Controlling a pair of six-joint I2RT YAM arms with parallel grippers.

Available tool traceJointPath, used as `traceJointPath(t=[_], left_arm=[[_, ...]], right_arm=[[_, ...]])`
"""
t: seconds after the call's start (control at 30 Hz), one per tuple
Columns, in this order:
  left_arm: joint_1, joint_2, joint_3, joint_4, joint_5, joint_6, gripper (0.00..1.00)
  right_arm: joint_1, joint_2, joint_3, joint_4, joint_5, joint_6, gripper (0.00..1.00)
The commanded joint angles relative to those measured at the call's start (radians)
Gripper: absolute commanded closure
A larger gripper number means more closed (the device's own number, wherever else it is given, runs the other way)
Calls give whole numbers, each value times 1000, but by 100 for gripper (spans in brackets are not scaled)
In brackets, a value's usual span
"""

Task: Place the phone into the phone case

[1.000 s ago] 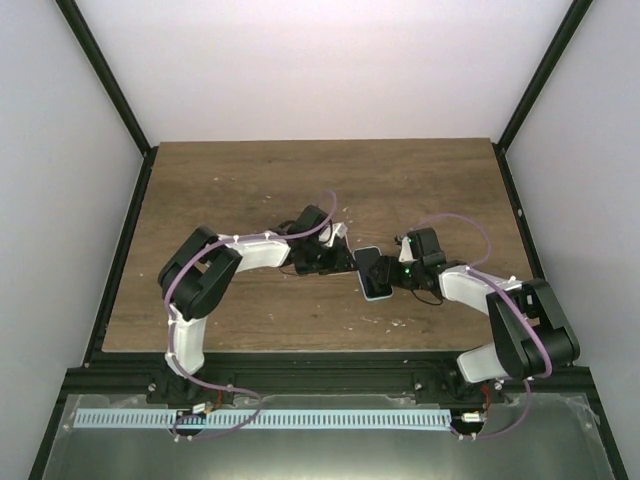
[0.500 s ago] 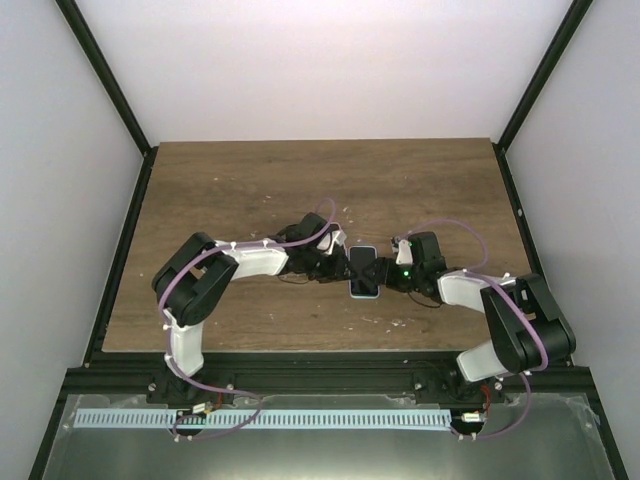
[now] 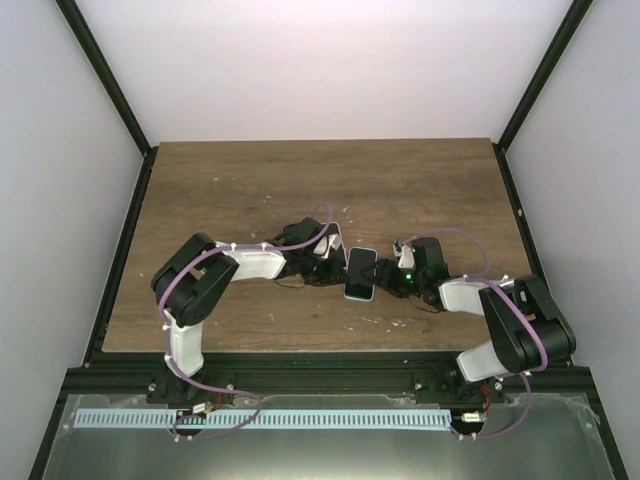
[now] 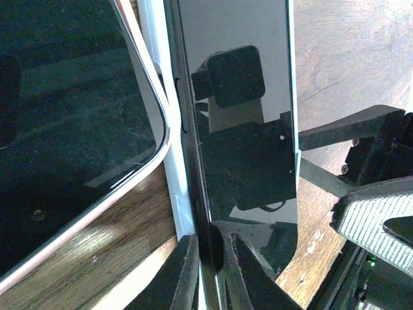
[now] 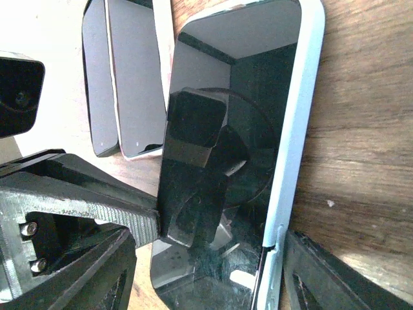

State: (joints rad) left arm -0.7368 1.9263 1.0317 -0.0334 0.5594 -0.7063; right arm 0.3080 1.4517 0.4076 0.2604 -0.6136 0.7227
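The phone (image 3: 360,273), with a dark glossy screen, sits inside the light-blue phone case (image 5: 293,148) at the table's middle. My left gripper (image 3: 335,264) is at its left side. In the left wrist view the left gripper (image 4: 213,271) is shut on the phone's (image 4: 245,129) left edge and the case rim (image 4: 173,194), one finger under and one on the screen. My right gripper (image 3: 390,280) is at the phone's right side. In the right wrist view the right gripper (image 5: 210,274) is part open and straddles the phone's (image 5: 232,129) near end. Its right finger touches the case edge.
A second dark glossy slab with a pale rim (image 4: 64,129) lies just left of the phone; it also shows in the right wrist view (image 5: 129,77). Bare wooden table (image 3: 250,180) extends behind and to both sides. Black frame posts stand at the table's corners.
The phone in its case has shifted left and tilted a little. The right gripper moved left with it. The left gripper closed in on the phone's left edge.
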Motion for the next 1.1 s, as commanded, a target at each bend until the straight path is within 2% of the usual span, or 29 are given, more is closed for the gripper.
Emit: traceJointPath(t=[0.0,0.3,0.53,0.63,0.73,0.83,1.07], left_arm=[[-8,-22,-29,-9,3,7,87],[-9,-37,-36,-36,-21,22,80],[-8,-64,-70,-11,-4,0,85],[-7,-60,-75,-1,4,-7,85],[-9,-50,-77,23,25,-20,85],[-8,-49,-81,45,40,-39,85],[-9,-51,-98,79,56,-62,85]], right_arm=[[10,-30,-12,81,-112,70,37],[10,-26,-64,193,-168,146,37],[8,-40,-122,305,-180,225,38],[8,-31,-121,284,-157,221,40],[8,5,-115,282,-161,206,48],[8,25,-122,306,-163,210,60],[8,44,-115,318,-163,212,75]])
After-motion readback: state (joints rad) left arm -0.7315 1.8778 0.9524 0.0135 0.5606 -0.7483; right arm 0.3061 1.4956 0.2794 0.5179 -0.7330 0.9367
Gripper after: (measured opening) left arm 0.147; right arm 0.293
